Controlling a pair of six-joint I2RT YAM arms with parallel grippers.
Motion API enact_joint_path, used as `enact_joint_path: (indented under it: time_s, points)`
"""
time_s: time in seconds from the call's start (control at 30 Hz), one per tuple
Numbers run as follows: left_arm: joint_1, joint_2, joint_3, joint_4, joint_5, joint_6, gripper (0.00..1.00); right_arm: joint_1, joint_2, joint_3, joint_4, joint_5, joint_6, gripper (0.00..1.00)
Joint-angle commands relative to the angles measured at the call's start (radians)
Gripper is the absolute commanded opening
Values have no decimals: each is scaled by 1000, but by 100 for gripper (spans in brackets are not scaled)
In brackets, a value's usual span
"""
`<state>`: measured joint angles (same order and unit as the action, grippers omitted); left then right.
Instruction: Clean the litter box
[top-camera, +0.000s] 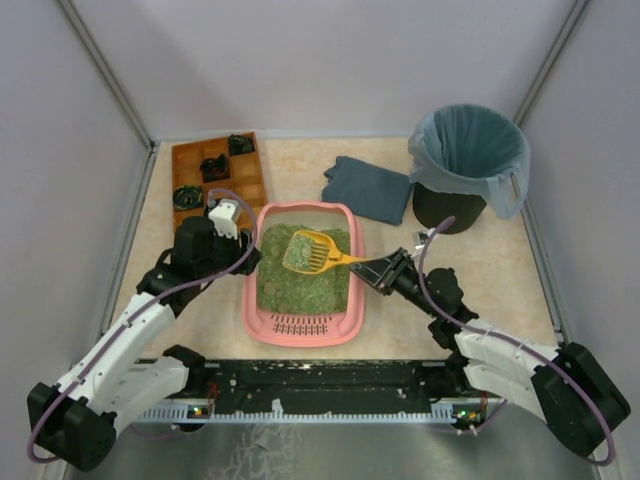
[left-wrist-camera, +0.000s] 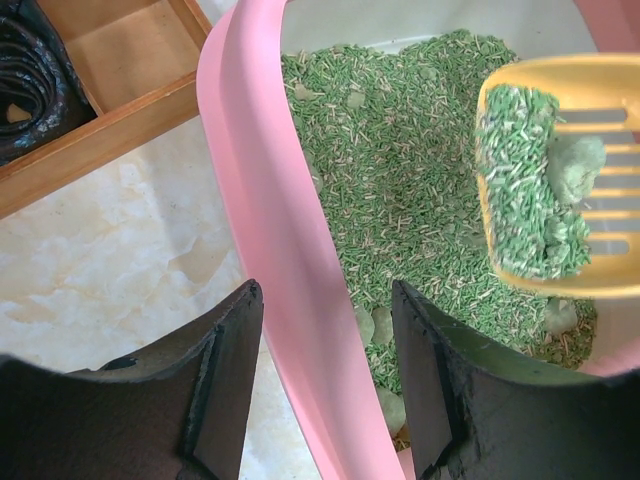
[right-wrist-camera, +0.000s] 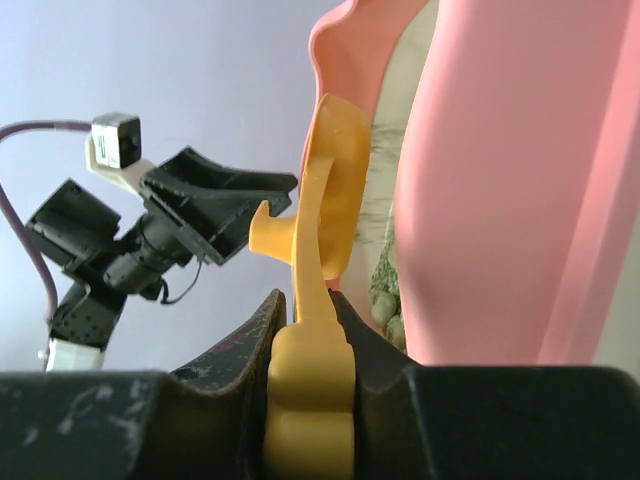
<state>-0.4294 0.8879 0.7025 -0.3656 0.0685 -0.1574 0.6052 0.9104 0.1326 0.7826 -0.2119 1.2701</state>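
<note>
The pink litter box sits mid-table with green litter and a slotted grille at its near end. My left gripper is open at the box's left side. In the left wrist view its jaws straddle the pink wall with gaps on both sides. My right gripper is shut on the handle of a yellow slotted scoop, held over the litter. The scoop carries green litter and pale clumps. In the right wrist view the gripper clamps the scoop handle beside the box's outer wall.
A black bin with a blue-grey bag stands at the back right. A folded grey cloth lies between the bin and the box. A brown wooden compartment tray with black parts lies at the back left, close to my left gripper.
</note>
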Motion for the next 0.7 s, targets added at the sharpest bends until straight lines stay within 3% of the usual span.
enact_joint_path:
  time_s: [0.0, 0.13, 0.27, 0.4, 0.57, 0.67]
  points:
    - [2, -4, -3, 21, 3, -6, 60, -15, 46, 66, 170, -139, -10, 0]
    - [2, 2, 2, 12, 0, -5, 60, -57, -23, -29, 128, 14, 89, 0]
    - [3, -8, -5, 22, -3, -5, 60, -50, 59, 81, 201, -224, -14, 0]
    - [7, 3, 0, 15, 3, -5, 60, -87, 17, 11, 166, -78, 58, 0]
    - [8, -5, -5, 23, 0, -8, 61, -92, 105, 81, 275, -263, 12, 0]
    - [9, 3, 0, 18, 10, -7, 60, -126, 72, -24, 274, -97, 123, 0]
